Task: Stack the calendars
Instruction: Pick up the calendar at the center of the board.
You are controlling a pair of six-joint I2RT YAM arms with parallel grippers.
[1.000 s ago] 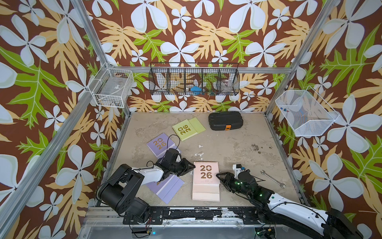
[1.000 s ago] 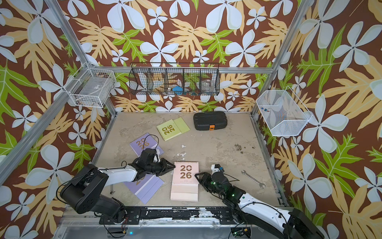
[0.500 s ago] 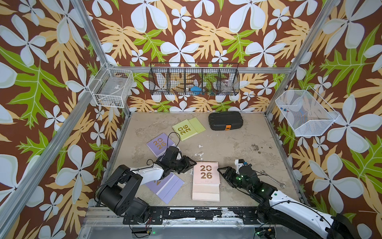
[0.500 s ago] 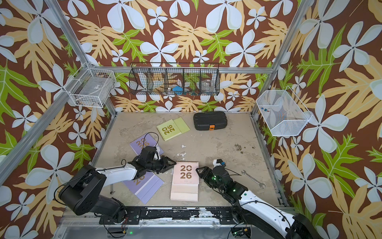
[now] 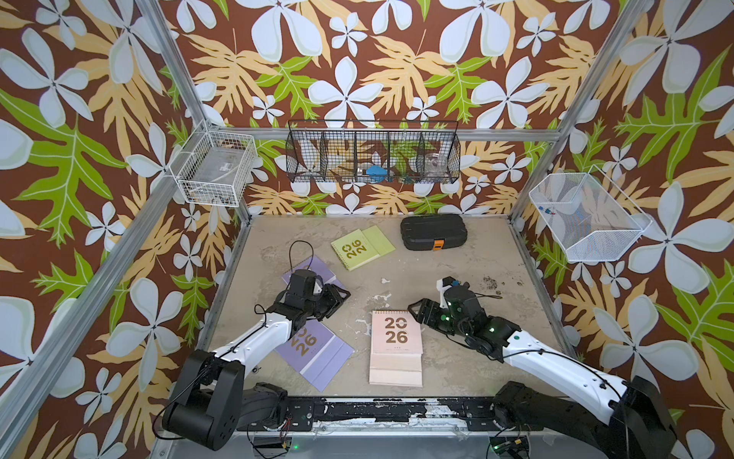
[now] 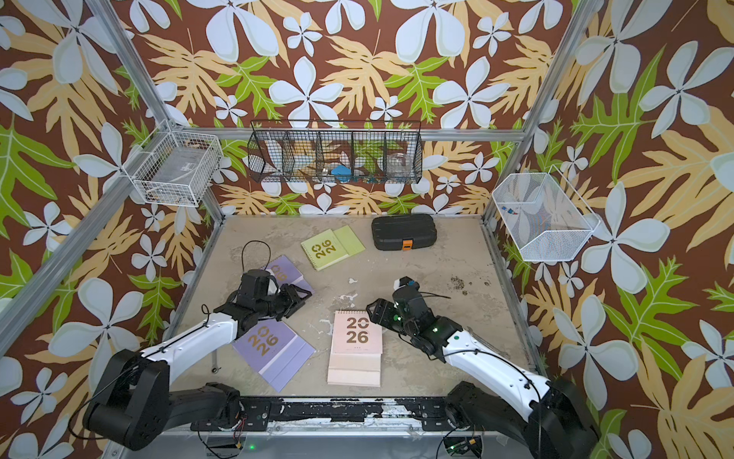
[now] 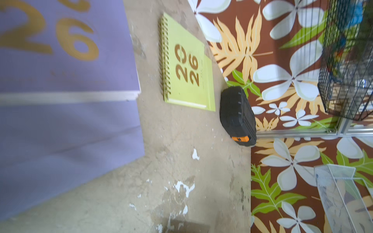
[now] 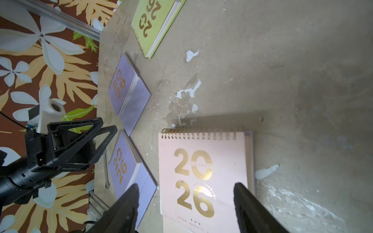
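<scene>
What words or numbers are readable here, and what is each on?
"20 26", gold: pink calendar.
"20 26", gold: lime green calendar.
"20 26", gold: near lilac calendar.
"20 26", gold: far lilac calendar.
Small print on the pink calendar: too small to read.
No lettering seen on the black case.

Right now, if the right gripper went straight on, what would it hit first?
Probably the pink calendar, near its spiral edge: the right gripper, jaws open, frames that cover, though depth is unclear.
</scene>
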